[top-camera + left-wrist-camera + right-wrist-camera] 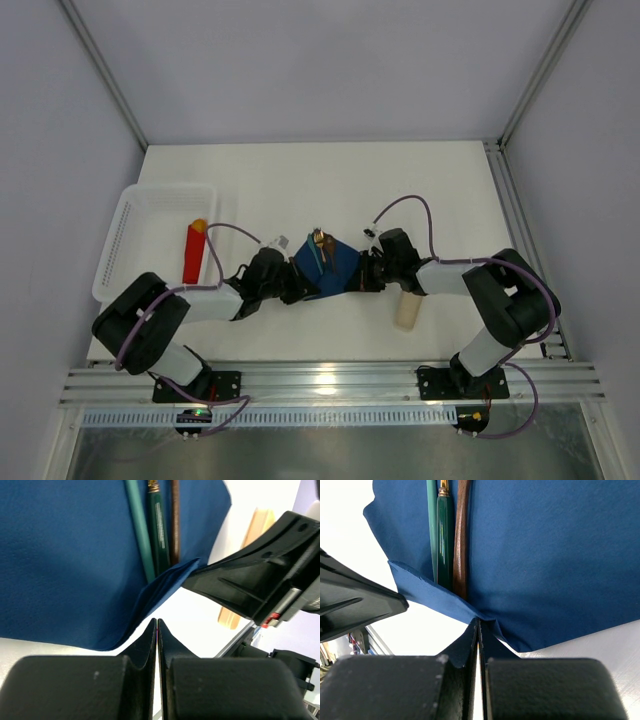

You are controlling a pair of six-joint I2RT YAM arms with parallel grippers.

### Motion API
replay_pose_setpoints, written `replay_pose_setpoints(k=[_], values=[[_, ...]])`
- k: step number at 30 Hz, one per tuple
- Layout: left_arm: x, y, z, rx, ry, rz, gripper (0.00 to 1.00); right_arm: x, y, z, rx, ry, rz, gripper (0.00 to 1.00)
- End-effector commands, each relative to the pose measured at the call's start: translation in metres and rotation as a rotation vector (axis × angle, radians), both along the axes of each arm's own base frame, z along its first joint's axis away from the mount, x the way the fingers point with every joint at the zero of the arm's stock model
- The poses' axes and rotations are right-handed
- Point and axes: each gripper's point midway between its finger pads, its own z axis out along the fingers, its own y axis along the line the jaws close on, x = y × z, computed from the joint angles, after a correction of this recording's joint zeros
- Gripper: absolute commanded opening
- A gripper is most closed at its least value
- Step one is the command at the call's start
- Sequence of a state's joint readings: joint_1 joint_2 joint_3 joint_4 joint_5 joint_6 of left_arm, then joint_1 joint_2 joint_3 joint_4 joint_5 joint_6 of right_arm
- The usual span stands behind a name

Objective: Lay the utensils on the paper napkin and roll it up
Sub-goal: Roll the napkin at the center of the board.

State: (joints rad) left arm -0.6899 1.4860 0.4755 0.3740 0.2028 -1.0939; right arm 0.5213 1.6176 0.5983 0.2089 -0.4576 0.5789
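The dark blue paper napkin (335, 268) lies at the table's middle between both arms. The utensils (320, 245), slim green and copper-brown pieces, lie side by side on it, also seen as utensils (161, 527) and utensils (447, 530). Their near ends are covered by a raised fold of the napkin (435, 597). My right gripper (479, 621) is shut, pinching that fold's edge. My left gripper (156, 621) is shut too, its tips at the lifted edge of the napkin (65, 555), just off the very rim, holding nothing. The two grippers face each other across the fold.
A white perforated basket (130, 215) stands at the left with a red block with an orange tip (193, 252) at its right side. A pale beige bar (407, 308) lies beside the right arm. A metal rail (330, 382) runs along the near edge.
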Motion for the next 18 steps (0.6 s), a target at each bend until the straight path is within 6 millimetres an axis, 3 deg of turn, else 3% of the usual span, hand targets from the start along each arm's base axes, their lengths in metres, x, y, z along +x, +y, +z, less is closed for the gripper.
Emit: replay_pose_setpoints(k=[1,18], values=[[0.004,-0.006,0.003,-0.019,-0.027,-0.009,0.00,0.004,-0.003,-0.006,-0.030,-0.010,0.003,0.04],[-0.002,0.003,-0.018,0.025,0.020,0.007,0.00,0.003,-0.005,-0.009,-0.042,-0.004,0.002,0.04]])
